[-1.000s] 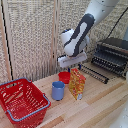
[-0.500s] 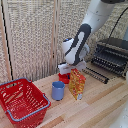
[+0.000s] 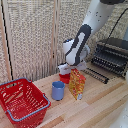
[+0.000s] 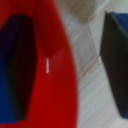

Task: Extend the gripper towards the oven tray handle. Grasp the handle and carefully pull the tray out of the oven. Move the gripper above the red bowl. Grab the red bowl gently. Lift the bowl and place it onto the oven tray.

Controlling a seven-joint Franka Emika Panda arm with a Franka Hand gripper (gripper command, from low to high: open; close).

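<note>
Tool (image 3: pixel 64 70) low over red bowl (image 3: pixel 65 77), straddling bowl wall. Wrist view: one dark blue fingertip (image 4: pixel 15 70) inside bowl, other fingertip (image 4: pixel 116 65) outside over wood; jaws spread, rim between them, not visibly clamped. Bowl sits on wooden tabletop (image 3: pixel 100 102), mid-scene, behind orange snack bag (image 3: pixel 76 84). Blue cup (image 3: pixel 58 90) just beside bag, toward exterior view's left. Red mesh basket (image 3: pixel 22 100) farther left. Oven (image 3: pixel 112 55) at exterior view's right, tray (image 3: pixel 97 75) pulled out in front of it, well apart from bowl.
</note>
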